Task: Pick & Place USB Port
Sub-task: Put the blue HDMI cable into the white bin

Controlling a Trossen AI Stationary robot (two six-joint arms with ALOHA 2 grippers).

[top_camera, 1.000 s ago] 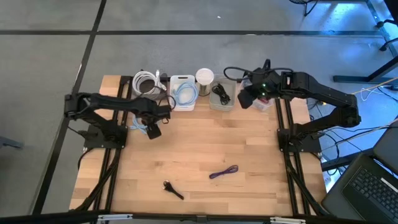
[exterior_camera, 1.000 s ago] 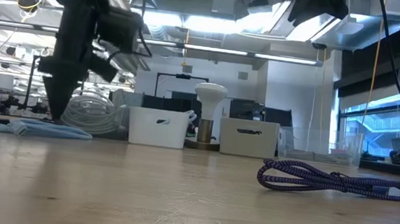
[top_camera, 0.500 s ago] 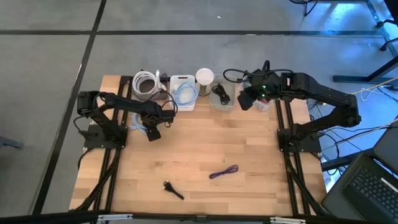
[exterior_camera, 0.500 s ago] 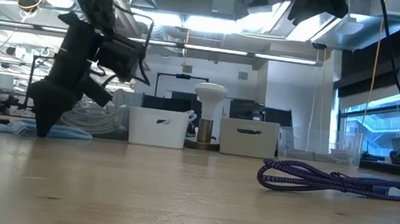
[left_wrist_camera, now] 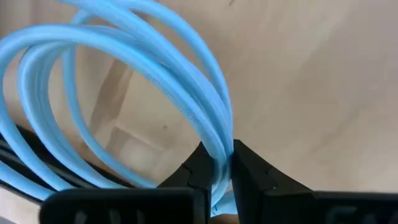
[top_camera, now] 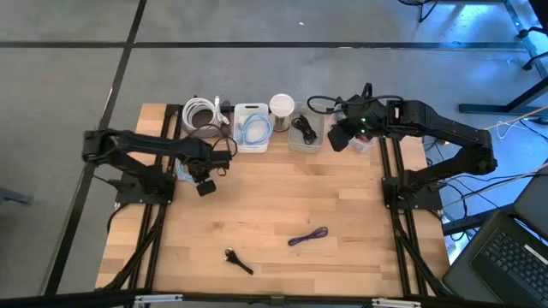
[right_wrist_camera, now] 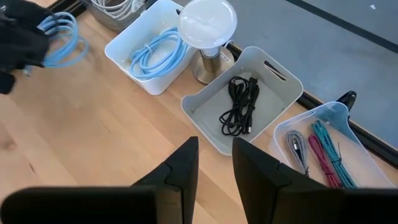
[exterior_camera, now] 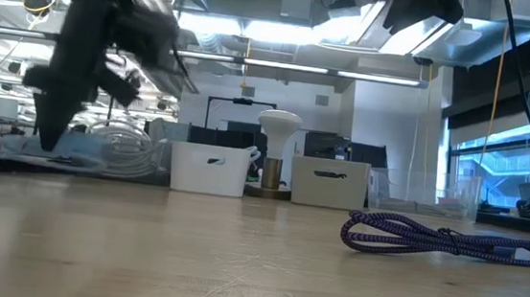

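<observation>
A light blue coiled cable [top_camera: 182, 171] lies at the table's far left, and my left gripper [top_camera: 204, 186] points down over it, shut on its strands [left_wrist_camera: 124, 68]. In the low view the arm is blurred above the coil [exterior_camera: 48, 156]. My right gripper [top_camera: 339, 137] hangs high above the bins at the far right, open [right_wrist_camera: 214, 165], with nothing between its fingers. A purple cable [top_camera: 308, 236] lies loose near the table's middle, and a short black cable [top_camera: 238, 261] lies toward the near edge. My left gripper pinches a bundle of the blue coil's strands [left_wrist_camera: 219, 146] between its two fingers. The fingers come from above, pointing down, and lie across the strands. The rest of the coil spreads out beyond the fingers, low over the wood; whether it is lifted clear I cannot tell.
Along the far edge stand a bin of white cables [top_camera: 201, 115], a white bin with blue cables [right_wrist_camera: 152, 53], a lamp [right_wrist_camera: 208, 28], a grey bin with a black cable [right_wrist_camera: 239, 102] and a clear bin with braided cables [right_wrist_camera: 317, 149]. Bare wood stretches between the bins and the purple cable [exterior_camera: 440, 239].
My left gripper has tipped and dipped down onto the blue coil, then swung a little toward the table's left edge. It now has hold of the coil, which has shifted left with it.
</observation>
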